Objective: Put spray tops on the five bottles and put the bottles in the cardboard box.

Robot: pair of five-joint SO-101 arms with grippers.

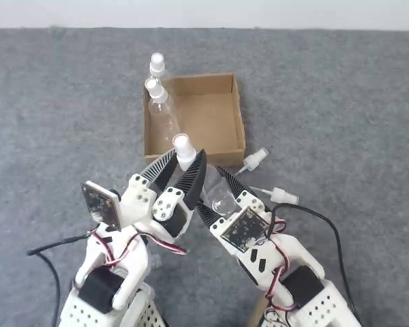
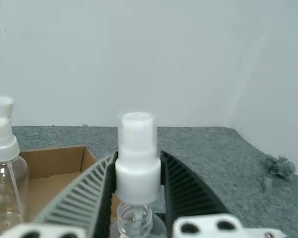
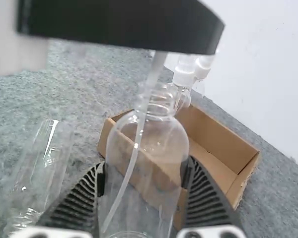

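Left pincer [image 1: 187, 155]: we see it closed on the spray top [image 1: 183, 145], with one ribbed finger on each side of the white collar. It sits at the centre of the high view, just below the box's near wall.
Right pincer [image 1: 210, 188]: it is spread only as wide as the bottle [image 1: 223, 197] it grips, with both fingers pressed against the clear body. It sits just right of and below the left pincer.
Spray top: it is held upright directly over the bottle's neck, and its thin tube runs down inside the bottle. We cannot tell whether the collar is seated on the neck.
Box [image 1: 208, 116]: it stands at upper centre of the high view on the grey surface [image 1: 341, 102], open side up.
Capped bottle [image 1: 161, 109]: it stands upright inside the box against its left wall.
Second capped bottle [image 1: 157, 65]: it is at the box's upper-left corner, just behind the first. We cannot tell whether it stands inside.
Loose tops: one [image 1: 255, 161] lies just off the box's lower-right corner. The other [image 1: 281, 196] lies a little lower, right of the right pincer. Both lie on the surface with their tubes showing.
Lying bottle [image 3: 39, 168]: it is clear and uncapped and lies on its side on the surface beside the right pincer.
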